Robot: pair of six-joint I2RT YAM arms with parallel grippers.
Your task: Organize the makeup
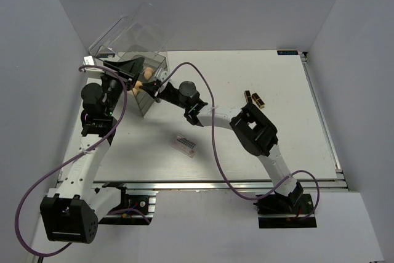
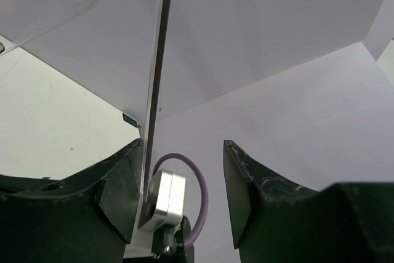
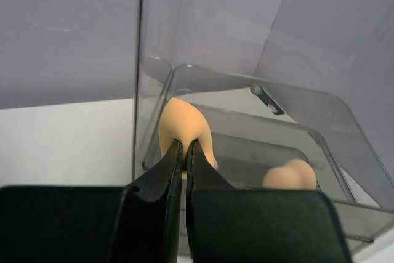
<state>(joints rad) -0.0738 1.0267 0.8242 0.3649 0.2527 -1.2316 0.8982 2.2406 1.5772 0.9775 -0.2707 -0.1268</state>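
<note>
My right gripper (image 3: 184, 146) is shut on a tan egg-shaped sponge (image 3: 184, 124), pinching its base and holding it inside the mouth of the clear drawer box (image 3: 308, 106). A second sponge (image 3: 290, 174) lies on the drawer floor to the right. From above, the right gripper (image 1: 149, 86) reaches into the box (image 1: 132, 38) at the back left, where tan sponges (image 1: 148, 74) show. My left gripper (image 1: 125, 69) is at the box too. Its jaws stand open (image 2: 184, 170), with a clear panel edge (image 2: 157, 78) beside the left finger. A flat palette (image 1: 186, 145) lies mid-table. Two lipstick tubes (image 1: 254, 98) lie to the right.
The box's clear lid (image 1: 114, 32) tilts up toward the back wall. A silver block with a purple cable (image 2: 166, 198) sits beyond the left fingers. Purple cables (image 1: 212, 115) loop over the table between the arms.
</note>
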